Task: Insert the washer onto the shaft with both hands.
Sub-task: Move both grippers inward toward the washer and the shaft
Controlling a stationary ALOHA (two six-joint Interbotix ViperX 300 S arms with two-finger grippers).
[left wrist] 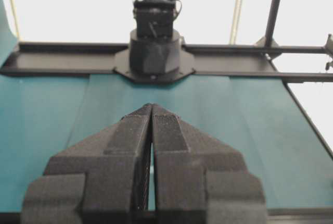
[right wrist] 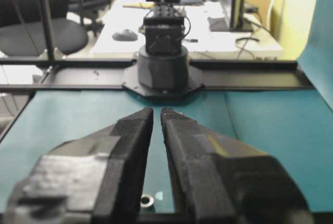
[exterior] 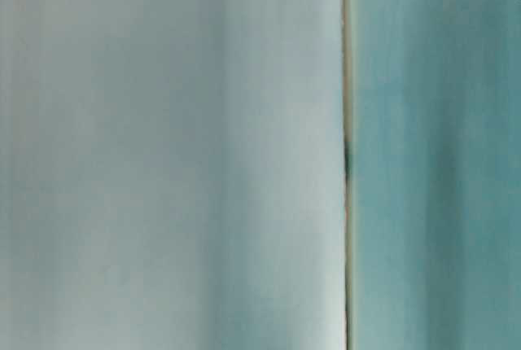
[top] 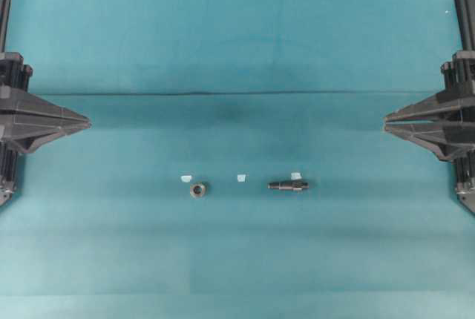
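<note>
Two grippers, and neither one has anything in it. Over on the left edge of the overhead view the left gripper (top: 87,121) sits with its fingers pressed together, tips meeting in a point, and its own wrist camera confirms it: the two black pads (left wrist: 136,146) lie flat against each other. Across the way, the right gripper (top: 386,122) is all but closed as well, just a narrow slit showing between its fingers in the wrist view, nothing pinched in there.

Now the parts. The washer (top: 197,190) lies flat on the teal surface (top: 237,44), well apart from the left gripper, out ahead of its tips and toward the near edge. The shaft (top: 288,185) lies on its side well apart from the right gripper, likewise out ahead and toward the near edge, its thinner end pointing at the washer. Between the two parts there is clear cloth, and three small white tape bits (top: 240,178) sit just beside them.

My read: nothing of the job is done yet. Both pick-ups remain, then bringing ring and rod together and threading the hole over the thin end. The table-level view is a blur and adds nothing.
</note>
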